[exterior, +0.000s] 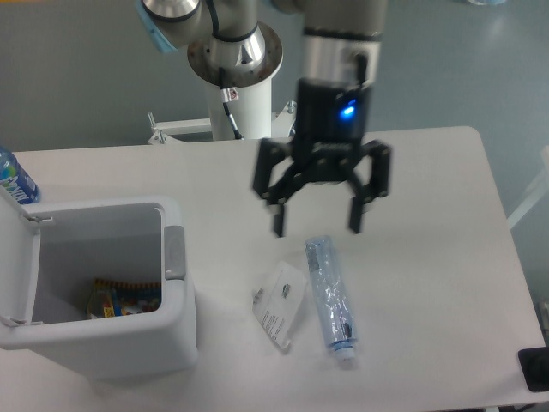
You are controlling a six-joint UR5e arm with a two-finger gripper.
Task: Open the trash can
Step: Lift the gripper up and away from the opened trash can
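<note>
The white trash can (129, 343) stands at the table's front left with its lid (13, 232) swung up at the left side. Its inside shows, with colourful packaging (120, 298) at the bottom. A grey push-button tab (175, 253) sits on the can's right rim. My gripper (317, 227) hangs open and empty over the middle of the table, well to the right of the can and high above the top end of a plastic bottle. Its image is blurred by motion.
A crushed clear plastic bottle (329, 298) lies right of the can, with a small clear packet (279, 303) beside it. A blue-labelled bottle (13, 176) stands at the left edge. A black object (533, 369) pokes in at the front right corner.
</note>
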